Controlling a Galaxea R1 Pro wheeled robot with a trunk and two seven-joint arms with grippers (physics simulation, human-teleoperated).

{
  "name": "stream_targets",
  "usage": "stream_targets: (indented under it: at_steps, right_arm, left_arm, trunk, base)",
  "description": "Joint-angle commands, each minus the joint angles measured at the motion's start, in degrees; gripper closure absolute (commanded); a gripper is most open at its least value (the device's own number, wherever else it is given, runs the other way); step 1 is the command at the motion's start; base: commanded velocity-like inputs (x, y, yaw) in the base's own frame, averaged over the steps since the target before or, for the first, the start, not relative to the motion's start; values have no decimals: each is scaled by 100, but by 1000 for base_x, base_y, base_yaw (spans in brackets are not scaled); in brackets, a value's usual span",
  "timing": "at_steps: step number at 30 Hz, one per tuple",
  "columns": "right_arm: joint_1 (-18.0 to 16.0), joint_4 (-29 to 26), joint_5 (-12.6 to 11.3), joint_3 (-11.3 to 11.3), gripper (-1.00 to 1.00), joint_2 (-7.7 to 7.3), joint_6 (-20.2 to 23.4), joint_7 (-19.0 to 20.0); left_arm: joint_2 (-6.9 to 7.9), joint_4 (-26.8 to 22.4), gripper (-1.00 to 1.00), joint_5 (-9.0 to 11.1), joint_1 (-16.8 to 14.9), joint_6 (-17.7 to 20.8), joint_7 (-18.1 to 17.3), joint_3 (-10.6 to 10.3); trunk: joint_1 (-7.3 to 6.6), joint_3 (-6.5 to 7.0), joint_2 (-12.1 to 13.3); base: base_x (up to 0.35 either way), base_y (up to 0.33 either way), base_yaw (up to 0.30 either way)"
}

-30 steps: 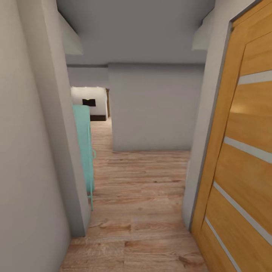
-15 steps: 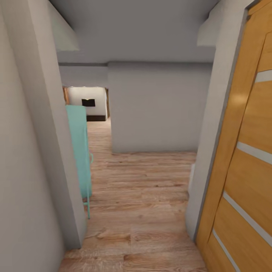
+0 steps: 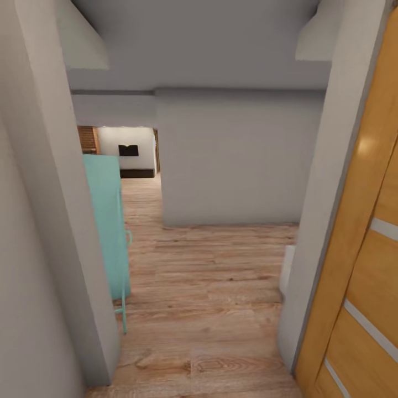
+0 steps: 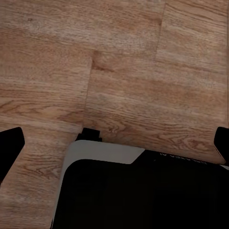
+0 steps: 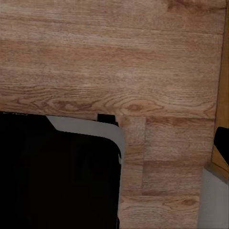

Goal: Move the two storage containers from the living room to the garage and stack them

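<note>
Head view: we're in the hallway on wood plank floor, orange door right, teal cabinet left. Living room opens far ahead-left, brick visible; no containers in sight. Wrist views: floor and robot base. Gripper states: can't tell.

Teal cabinet across from wooden door
</note>
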Motion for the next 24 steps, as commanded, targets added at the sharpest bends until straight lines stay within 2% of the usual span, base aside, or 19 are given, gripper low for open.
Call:
stream_targets:
  at_steps: [1,24]
  right_arm:
    - [-8,18,-54,49,-100,2,-34,-2]
    - [-8,18,-53,49,-100,2,-34,-2]
  left_arm:
    - [-2,5,-100,24,-5,-19,11,16]
    - [-2,5,-100,24,-5,-19,11,19]
  trunk:
    - [5,-9,-7]
    - [5,-9,-7]
  base:
    - [322,0,0]
    - [322,0,0]
